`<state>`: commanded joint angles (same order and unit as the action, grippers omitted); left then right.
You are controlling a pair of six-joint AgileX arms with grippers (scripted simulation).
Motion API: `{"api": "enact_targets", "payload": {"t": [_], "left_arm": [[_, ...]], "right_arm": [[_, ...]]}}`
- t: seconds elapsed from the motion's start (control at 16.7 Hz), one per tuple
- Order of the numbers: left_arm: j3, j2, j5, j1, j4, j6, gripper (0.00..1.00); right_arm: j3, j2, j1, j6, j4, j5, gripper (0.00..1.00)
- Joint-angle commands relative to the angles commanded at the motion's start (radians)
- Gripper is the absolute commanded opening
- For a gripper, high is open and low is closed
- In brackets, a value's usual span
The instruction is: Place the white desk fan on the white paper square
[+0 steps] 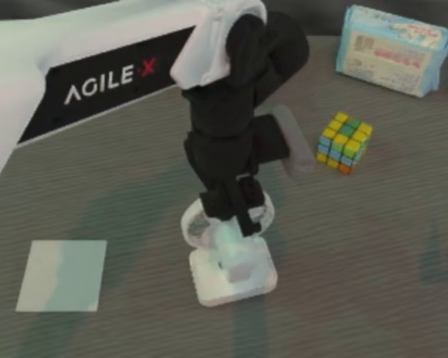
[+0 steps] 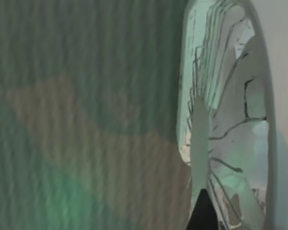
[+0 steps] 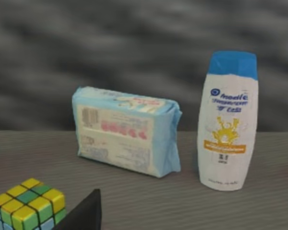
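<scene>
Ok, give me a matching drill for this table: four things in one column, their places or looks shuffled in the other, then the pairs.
Things:
1. fan
2. paper square
3. puzzle cube
4. tissue packet

Descriptions:
A. far right corner of the table in the top view
B. flat on the table at the near left
C. multicoloured, right of the left arm
D. under the left tool, near the middle of the table

Pairs: 1-D, 2-B, 3-C, 4-A
</scene>
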<state>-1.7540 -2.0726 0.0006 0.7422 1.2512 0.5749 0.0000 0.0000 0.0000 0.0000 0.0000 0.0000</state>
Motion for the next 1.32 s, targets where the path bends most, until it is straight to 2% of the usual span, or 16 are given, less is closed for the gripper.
{"api": "enact_targets", "payload": {"t": [0.42, 0.84, 1.14, 1.32], "left_arm": [[-0.003, 0.007, 0.001, 0.000, 0.003, 0.000, 0.00], [-0.195, 0.000, 0.001, -0.016, 0.190, -0.001, 0.00], [-0.204, 0.002, 0.000, -0.012, 0.198, 0.000, 0.00], [-0.177, 0.011, -0.012, -0.022, 0.217, -0.060, 0.00]], "right_arm": [[0.000, 0.000, 0.000, 0.000, 0.000, 0.000, 1.00], [0.000, 0.000, 0.000, 0.000, 0.000, 0.000, 1.00], [0.000, 0.000, 0.000, 0.000, 0.000, 0.000, 1.00], [0.000, 0.000, 0.000, 0.000, 0.000, 0.000, 1.00]]}}
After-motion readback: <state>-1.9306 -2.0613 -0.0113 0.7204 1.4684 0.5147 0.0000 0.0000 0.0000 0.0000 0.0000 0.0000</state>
